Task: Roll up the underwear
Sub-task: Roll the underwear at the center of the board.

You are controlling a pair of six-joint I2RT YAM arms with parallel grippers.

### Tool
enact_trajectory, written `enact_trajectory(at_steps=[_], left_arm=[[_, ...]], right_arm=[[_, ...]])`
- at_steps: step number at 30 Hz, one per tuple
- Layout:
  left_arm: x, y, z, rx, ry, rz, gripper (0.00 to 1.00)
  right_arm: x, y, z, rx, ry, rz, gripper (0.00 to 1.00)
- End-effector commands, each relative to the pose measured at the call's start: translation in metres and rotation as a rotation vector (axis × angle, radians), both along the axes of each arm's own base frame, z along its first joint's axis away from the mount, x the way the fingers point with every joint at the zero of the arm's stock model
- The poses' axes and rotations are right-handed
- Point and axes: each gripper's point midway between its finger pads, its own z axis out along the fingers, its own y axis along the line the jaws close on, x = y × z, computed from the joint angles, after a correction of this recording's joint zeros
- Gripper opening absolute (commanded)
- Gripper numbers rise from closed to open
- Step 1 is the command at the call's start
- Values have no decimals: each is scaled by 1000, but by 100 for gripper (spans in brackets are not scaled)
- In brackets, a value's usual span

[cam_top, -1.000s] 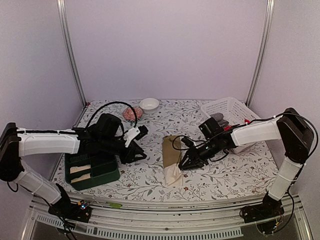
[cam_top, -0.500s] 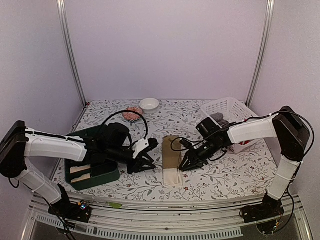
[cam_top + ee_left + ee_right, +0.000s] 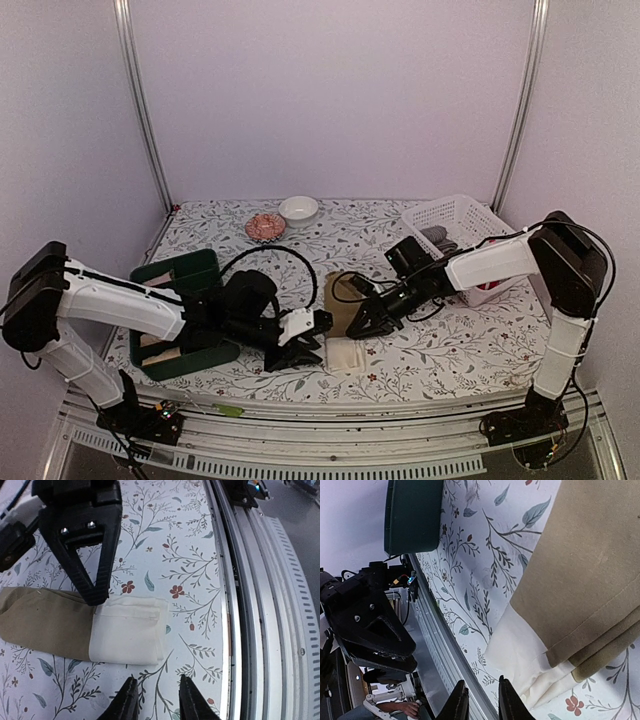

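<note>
Centre-front of floral table (image 3: 450,345): 1 underwear (image 3: 338,300), khaki-tan with cream end, lying as a flat folded strip. Left gripper (image 3: 156,702) just beside the cream end, fingers narrowly parted, empty. Right gripper (image 3: 481,695) at the strip's opposite edge, fingers narrowly parted, grasping nothing.

Light: bright, even, diffuse, from above. Shadows: soft, faint and short, lying on the floral tabletop (image 3: 450,350). Glare: pale sheen along the metal rail (image 3: 250,605), left wrist view. Focus: overhead view slightly soft; wrist views sharp mid-frame, blurred at bottom edge.
</note>
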Motion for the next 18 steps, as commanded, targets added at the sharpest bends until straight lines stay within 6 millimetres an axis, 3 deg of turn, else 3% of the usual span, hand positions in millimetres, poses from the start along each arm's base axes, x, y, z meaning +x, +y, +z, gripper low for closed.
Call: enact_trajectory(at_steps=[1, 10, 18], left_arm=[[-5, -22, -9, 11, -70, -64, 30], [-3, -50, -40, 79, -87, -132, 31], [-10, -46, -84, 196, -65, -195, 31]], right_arm=[[-3, 4, -20, -4, 43, 12, 20], [-19, -12, -65, -99, 109, 29, 10], [-15, -11, -59, -94, 70, 33, 11]])
